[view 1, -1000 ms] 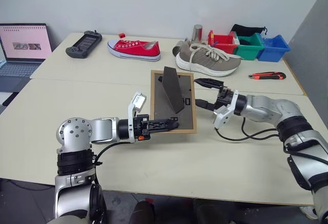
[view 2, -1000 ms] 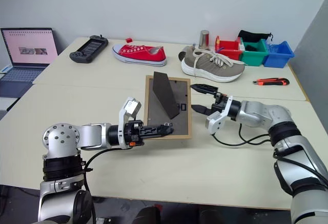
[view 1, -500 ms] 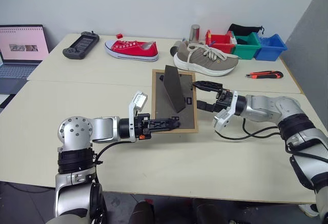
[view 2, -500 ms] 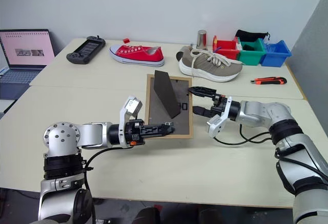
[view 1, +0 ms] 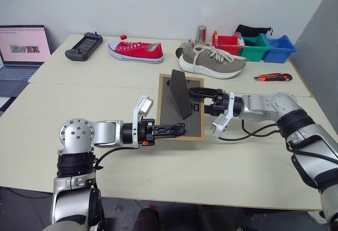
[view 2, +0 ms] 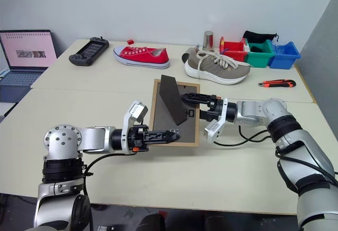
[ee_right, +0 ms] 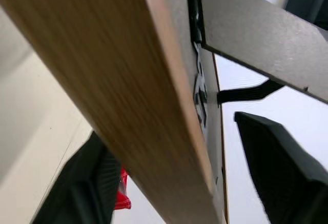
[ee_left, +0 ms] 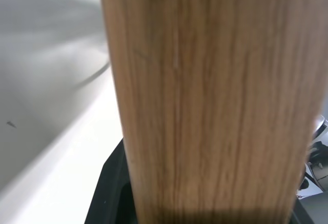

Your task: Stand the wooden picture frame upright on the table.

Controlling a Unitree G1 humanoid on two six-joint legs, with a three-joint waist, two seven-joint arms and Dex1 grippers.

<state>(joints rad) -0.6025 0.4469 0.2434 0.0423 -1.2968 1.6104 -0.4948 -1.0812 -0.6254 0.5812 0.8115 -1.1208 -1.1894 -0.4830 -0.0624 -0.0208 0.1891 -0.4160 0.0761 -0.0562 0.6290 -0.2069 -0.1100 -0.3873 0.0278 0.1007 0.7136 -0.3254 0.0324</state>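
**Both tools on the frame, stand unfolded**

At far left, a laptop (view 1: 21,51) sits open beside the pale surface (view 1: 158,188). The left tool (view 1: 177,129) reaches rightward, its fingers clamped on the near edge of the wooden picture frame (view 1: 181,107), which sits back-up at the middle of the surface with its dark stand (view 1: 179,93) folded out. From the right, the right tool (view 2: 191,104) straddles the frame's right edge, fingers on either side; it has not gripped yet. Likely risk: if one tool lets go early or they lift unevenly, the frame could twist, slip and fall flat.
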